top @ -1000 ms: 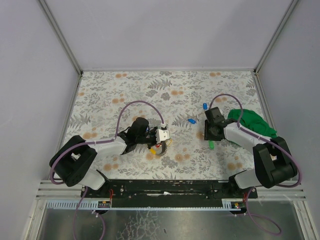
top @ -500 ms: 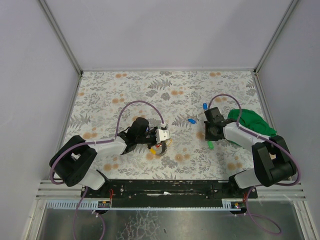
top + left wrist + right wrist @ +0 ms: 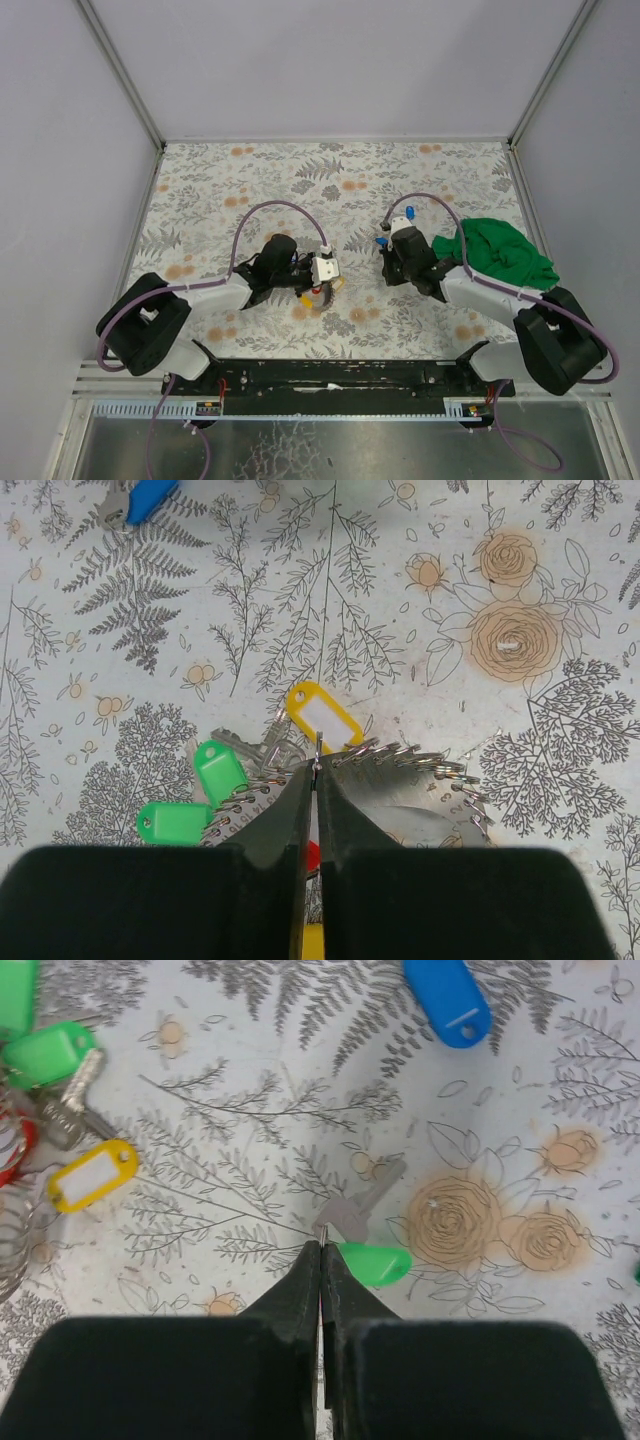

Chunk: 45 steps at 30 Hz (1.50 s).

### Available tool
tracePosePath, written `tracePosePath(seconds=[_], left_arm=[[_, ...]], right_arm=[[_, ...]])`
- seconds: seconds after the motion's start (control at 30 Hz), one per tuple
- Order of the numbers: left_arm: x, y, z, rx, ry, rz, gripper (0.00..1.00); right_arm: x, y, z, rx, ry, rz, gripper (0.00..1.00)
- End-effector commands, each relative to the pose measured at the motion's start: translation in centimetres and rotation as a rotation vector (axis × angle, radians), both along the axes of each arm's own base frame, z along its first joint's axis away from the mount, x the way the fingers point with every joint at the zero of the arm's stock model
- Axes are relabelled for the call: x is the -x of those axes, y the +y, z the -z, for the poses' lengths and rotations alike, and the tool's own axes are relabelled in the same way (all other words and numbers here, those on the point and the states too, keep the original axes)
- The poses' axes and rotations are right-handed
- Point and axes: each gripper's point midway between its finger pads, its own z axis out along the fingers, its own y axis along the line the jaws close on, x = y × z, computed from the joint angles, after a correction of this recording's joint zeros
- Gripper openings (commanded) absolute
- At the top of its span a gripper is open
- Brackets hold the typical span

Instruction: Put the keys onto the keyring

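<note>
Left fingers pinch one keyring; right fingers clench one green key.

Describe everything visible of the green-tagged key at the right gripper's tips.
The green-tagged key is small: a silvery metal blade and a glossy green plastic tag, joined at a tiny ring. The right gripper, shut, pinches it at that ring. In the right wrist view the blade points up-right and the tag sits right of the gripper. Whether it rests on the table is unclear.
</note>
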Motion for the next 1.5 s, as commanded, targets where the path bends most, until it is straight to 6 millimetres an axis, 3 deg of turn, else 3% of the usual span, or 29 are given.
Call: tracePosePath(seconds=[0.0,0.17,0.57,0.73,0.83,1.03,1.47], left_arm=[[-0.5,-0.8,-2.4,0.057,-0.044,0.005,0.00],[-0.4,-0.8,-2.5,0.062,-0.042,0.004,0.00],[-0.5,-0.8,-2.7,0.070,-0.051,-0.004,0.00],[-0.6,-0.7,-2.7,0.069,-0.053,-0.012,0.00],[-0.7,-0.7,-2.9,0.071,-0.057,-0.014,0.00],[-0.7,-0.8,-3.0,0.075,-0.058,-0.013,0.00],[-0.6,-0.7,-3.0,0.073,-0.054,-0.011,0.00]], right_arm=[[-1.7,3.4,-3.7,-0.177,-0.245,-0.112,0.00],[-1.9,4.4,-4.3,-0.266,-0.369,-0.163,0.00],[-1.6,4.7,0.2,-0.179,-0.293,-0.170,0.06],[-0.9,4.1,1.3,-0.123,-0.167,-0.133,0.28],[-0.2,3.7,0.6,-0.089,-0.092,-0.115,0.37],[0.5,2.4,-0.5,0.026,0.019,-0.102,0.40],[1.1,1.4,2.4,0.140,0.191,-0.134,0.56]])
